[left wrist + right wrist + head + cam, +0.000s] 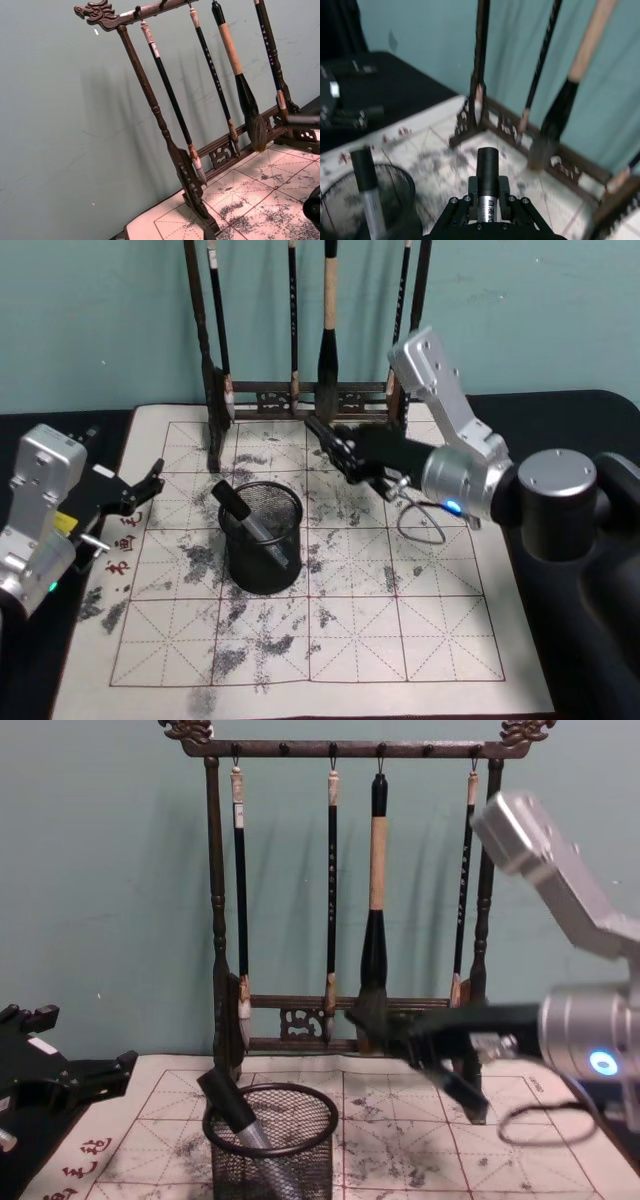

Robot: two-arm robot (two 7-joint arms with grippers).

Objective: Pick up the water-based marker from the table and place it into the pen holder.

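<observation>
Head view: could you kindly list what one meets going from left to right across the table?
left tool → pen holder → right tool, which grips a marker

Dark wooden brush rack (212, 920) with four hanging brushes (378, 850) on ink-stained gridded mat (400, 640)

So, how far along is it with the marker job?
Done: a first marker leans in the pen holder. In hand: the right gripper is shut on a second marker, in the air behind the holder, near the brush rack. Left: carry it over the rim and release. The left gripper rests open on the left.
</observation>
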